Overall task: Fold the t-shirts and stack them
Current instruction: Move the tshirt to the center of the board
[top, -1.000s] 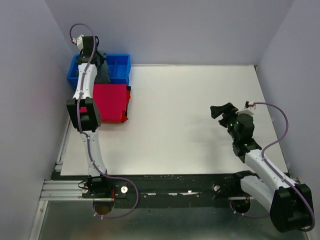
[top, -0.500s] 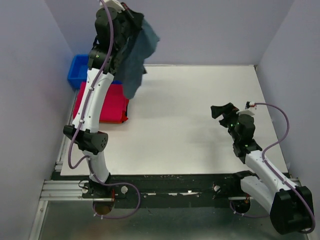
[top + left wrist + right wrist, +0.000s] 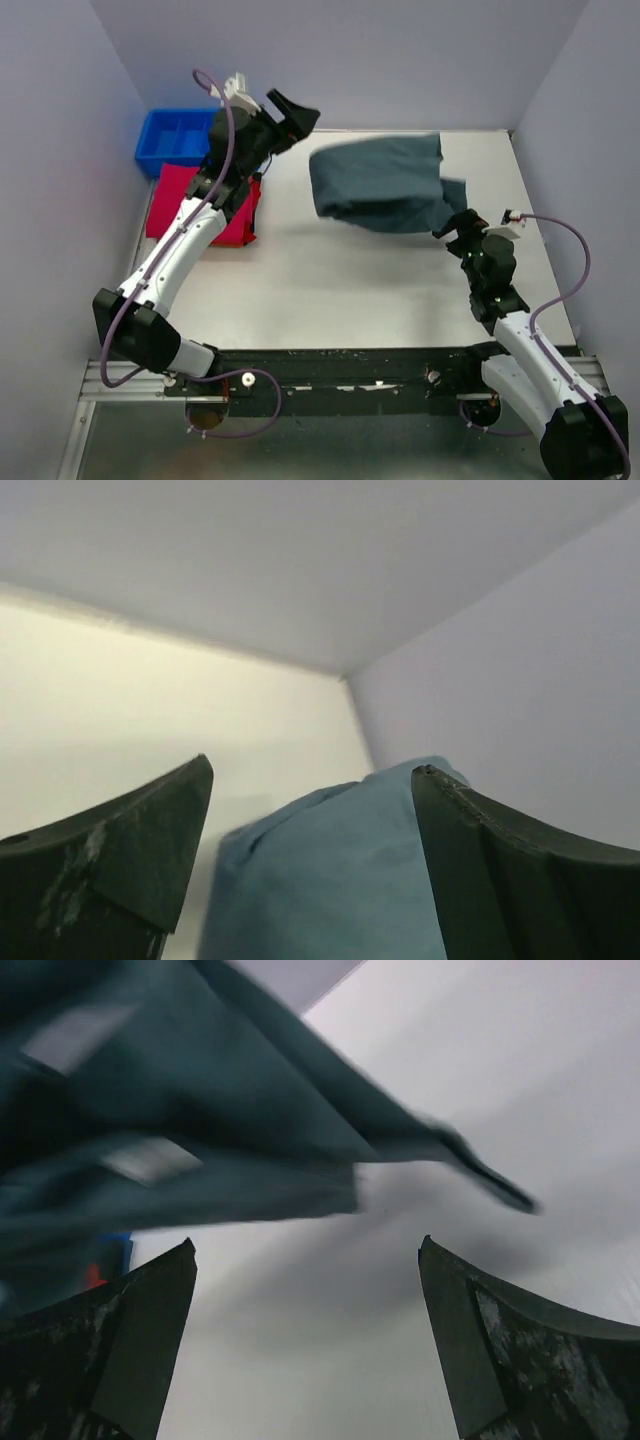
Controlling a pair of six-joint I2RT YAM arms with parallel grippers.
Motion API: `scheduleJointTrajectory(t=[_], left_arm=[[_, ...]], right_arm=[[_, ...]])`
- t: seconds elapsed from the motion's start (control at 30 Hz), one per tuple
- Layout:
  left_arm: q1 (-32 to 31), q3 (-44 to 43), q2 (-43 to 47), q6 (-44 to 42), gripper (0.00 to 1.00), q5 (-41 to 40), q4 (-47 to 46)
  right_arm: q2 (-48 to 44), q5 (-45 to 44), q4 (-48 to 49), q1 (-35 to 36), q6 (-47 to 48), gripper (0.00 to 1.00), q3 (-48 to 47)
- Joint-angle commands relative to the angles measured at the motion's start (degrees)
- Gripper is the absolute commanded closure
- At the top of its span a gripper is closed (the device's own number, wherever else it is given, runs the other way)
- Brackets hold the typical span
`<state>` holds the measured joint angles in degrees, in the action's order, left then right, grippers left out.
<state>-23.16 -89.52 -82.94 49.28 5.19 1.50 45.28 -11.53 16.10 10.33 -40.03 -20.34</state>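
Released by the left jaws that gripped it half a second ago, the slate grey-blue t-shirt (image 3: 380,185) shows blurred over the far right of the bench (image 3: 330,290). Left jaws gape wide and empty. Right jaws, just at its near edge, stand fully open, holding nothing. The red-magenta t-shirt (image 3: 165,205) lies far left, just beside the blue tray (image 3: 170,135).

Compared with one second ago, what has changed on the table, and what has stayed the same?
The left gripper lifted the grey-blue shirt from the blue tray, swung right and let it go; the shirt is now spread near the right gripper. The red shirt, the tray and the open right gripper barely moved.
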Motion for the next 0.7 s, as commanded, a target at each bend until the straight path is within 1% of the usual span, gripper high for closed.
scheduleJointTrajectory(t=[0.0,0.07,0.1,0.17,0.23,0.33,0.43,0.47,0.53,0.6,0.67], left_arm=[[0.57,18.81,1.28,2.05,0.01,-8.96,0.71],[0.57,25.76,3.21,1.09,0.01,-9.06,-2.62],[0.48,27.88,4.0,0.3,0.01,-8.54,-3.25],[-0.22,30.88,4.62,-2.42,0.03,-5.39,-5.01],[-2.14,31.94,4.63,-6.1,0.05,-2.57,-5.8],[-7.32,31.68,3.57,-14.27,0.07,0.34,-6.24],[-13.73,30.54,2.0,-19.56,0.1,1.05,-6.33],[-16.11,29.93,1.21,-20.61,0.11,0.88,-6.24],[-19.72,28.7,-0.55,-20.89,0.14,-0.87,-5.19],[-23.32,27.3,-2.75,-20.28,0.16,-2.11,-4.05],[-27.09,26.33,-4.77,-20.18,0.16,-4.04,-3.7]], right_arm=[[-0.98,-5.52,-3.18,0.04,1.27,0.0,1.18],[0.33,-5.61,-4.75,0.04,2.15,0.01,0.3],[1.82,-5.96,-5.89,0.04,2.32,0.02,-0.66],[4.54,-5.87,-8.7,0.04,2.85,0.02,-3.29],[6.57,-5.78,-10.73,0.04,2.77,0.02,-5.49],[8.24,-6.48,-11.0,0.04,1.98,0.05,-5.94],[8.86,-7.63,-11.09,0.04,1.62,0.14,-5.85],[8.95,-8.33,-11.17,0.04,1.27,0.17,-5.85],[8.86,-9.21,-11.53,0.04,0.48,0.2,-5.77],[8.34,-10.35,-11.79,0.04,-0.31,0.22,-5.42],[7.64,-11.23,-11.88,0.04,-0.92,0.22,-4.98]])
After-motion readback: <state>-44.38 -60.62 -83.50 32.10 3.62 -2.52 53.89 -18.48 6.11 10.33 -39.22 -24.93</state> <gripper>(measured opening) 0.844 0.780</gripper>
